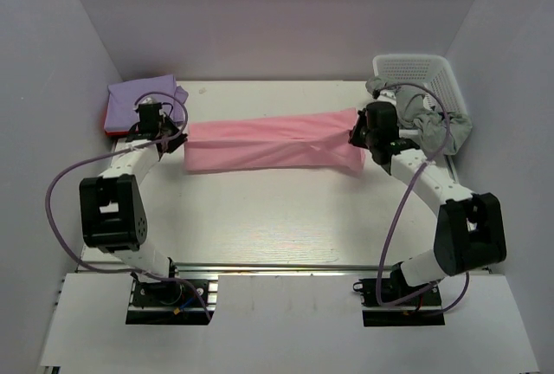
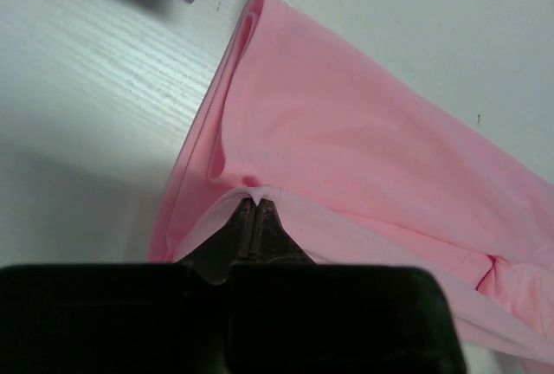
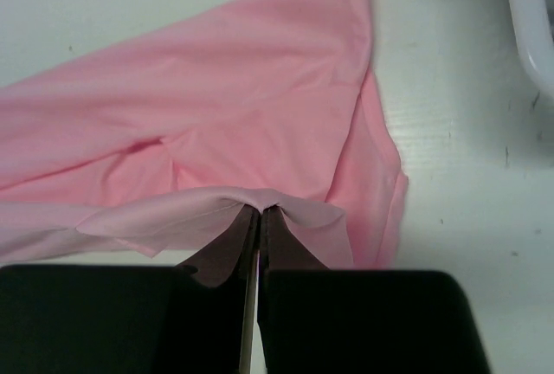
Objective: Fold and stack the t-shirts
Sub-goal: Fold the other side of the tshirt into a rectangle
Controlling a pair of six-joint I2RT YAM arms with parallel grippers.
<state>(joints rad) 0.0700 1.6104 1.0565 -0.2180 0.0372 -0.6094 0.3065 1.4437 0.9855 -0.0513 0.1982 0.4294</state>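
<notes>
The pink shirt (image 1: pixel 273 142) lies across the middle of the desk (image 1: pixel 277 218). It is pulled out long from left to right. It is folded over on itself, so it looks like a wide band.

The left hand (image 2: pixel 257 205) is pinched tight on the cloth at the shirt's left end. The right hand (image 3: pixel 260 211) is pinched tight on the cloth at the right end in the same way. At each pinch the pink cloth bunches up into a little peak. The rest of the shirt rests on the desk.

The lavender shirt (image 1: pixel 145 94) sits folded in the far left corner, near the left hand but apart from the pink shirt. The red shirt (image 1: pixel 107 123) peeks out from under it.

In the far right corner stands a white basket (image 1: pixel 428 71) with many small holes. Some grey cloth (image 1: pixel 437 127) hangs out over its near side, just behind the right arm.
</notes>
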